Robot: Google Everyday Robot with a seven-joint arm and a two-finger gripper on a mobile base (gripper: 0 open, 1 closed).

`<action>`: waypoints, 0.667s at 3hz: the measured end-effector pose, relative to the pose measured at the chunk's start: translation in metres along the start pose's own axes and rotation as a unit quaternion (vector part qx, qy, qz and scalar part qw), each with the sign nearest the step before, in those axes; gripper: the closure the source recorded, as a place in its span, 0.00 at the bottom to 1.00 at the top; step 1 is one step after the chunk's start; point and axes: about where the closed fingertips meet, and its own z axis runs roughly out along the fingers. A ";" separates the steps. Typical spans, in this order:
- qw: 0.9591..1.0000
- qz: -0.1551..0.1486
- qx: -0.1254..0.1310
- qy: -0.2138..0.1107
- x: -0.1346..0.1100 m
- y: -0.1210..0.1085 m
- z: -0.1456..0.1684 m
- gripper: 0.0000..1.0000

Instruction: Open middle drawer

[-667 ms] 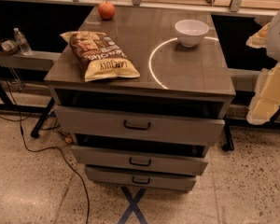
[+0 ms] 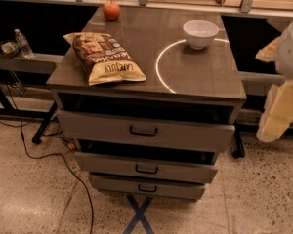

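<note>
The grey cabinet (image 2: 205, 82) has three stacked drawers. The middle drawer (image 2: 185, 170) has a flat grey front and a small black handle (image 2: 146, 169); it stands out a little, below the top drawer (image 2: 185, 133). The lowest drawer (image 2: 176, 190) sits under it. My gripper (image 2: 278, 118) hangs at the right edge of the camera view, to the right of the cabinet and apart from it, higher than the cabinet top.
On the cabinet top lie a chip bag (image 2: 106, 57), a white bowl (image 2: 200, 33) and an apple (image 2: 111, 10). A black cable (image 2: 63, 167) runs over the floor at the left. Blue tape (image 2: 139, 216) marks the floor in front. A water bottle (image 2: 23, 44) stands on the left shelf.
The view and the arm at the right have barely shifted; the drawers stand as before.
</note>
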 end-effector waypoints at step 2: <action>0.998 -0.005 -0.062 -0.010 0.041 0.095 0.126 0.00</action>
